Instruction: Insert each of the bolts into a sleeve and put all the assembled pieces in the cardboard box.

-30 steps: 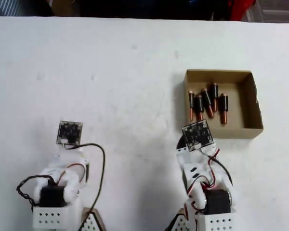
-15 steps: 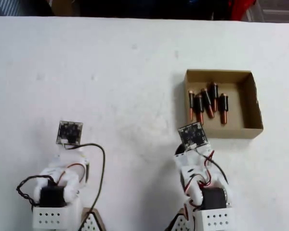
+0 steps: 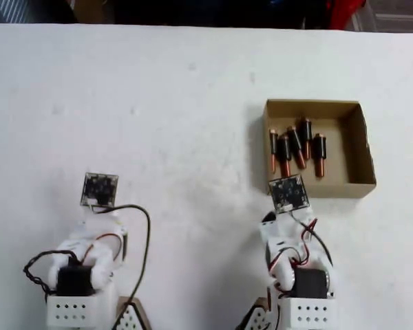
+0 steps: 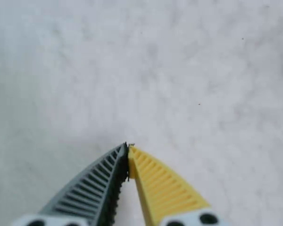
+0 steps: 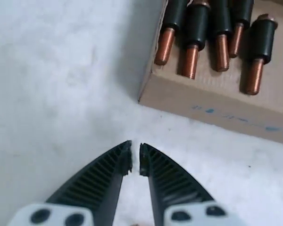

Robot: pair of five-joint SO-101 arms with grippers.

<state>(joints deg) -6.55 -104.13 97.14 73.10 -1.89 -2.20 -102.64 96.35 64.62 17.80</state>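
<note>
The cardboard box [image 3: 342, 148] sits on the white table right of centre. Several copper bolts in black sleeves [image 3: 296, 148] lie side by side inside it. In the right wrist view the same assembled pieces [image 5: 196, 28] lie behind the box's front wall [image 5: 217, 108]. My right gripper [image 5: 135, 156] hangs over bare table just short of that wall's corner, with only a thin slit between its black fingers and nothing held. My left gripper [image 4: 128, 149] is shut and empty over plain table, far to the left. The right arm [image 3: 292, 251] and the left arm [image 3: 89, 247] are folded back near the front edge.
The white table [image 3: 179, 103] stretches wide to the left of and behind the box. A black cable [image 3: 146, 234] loops beside the left arm. Dark objects line the table's far edge.
The right arm's wrist swung slightly left, then back right, ending close to the box's front wall. The left arm has not moved.
</note>
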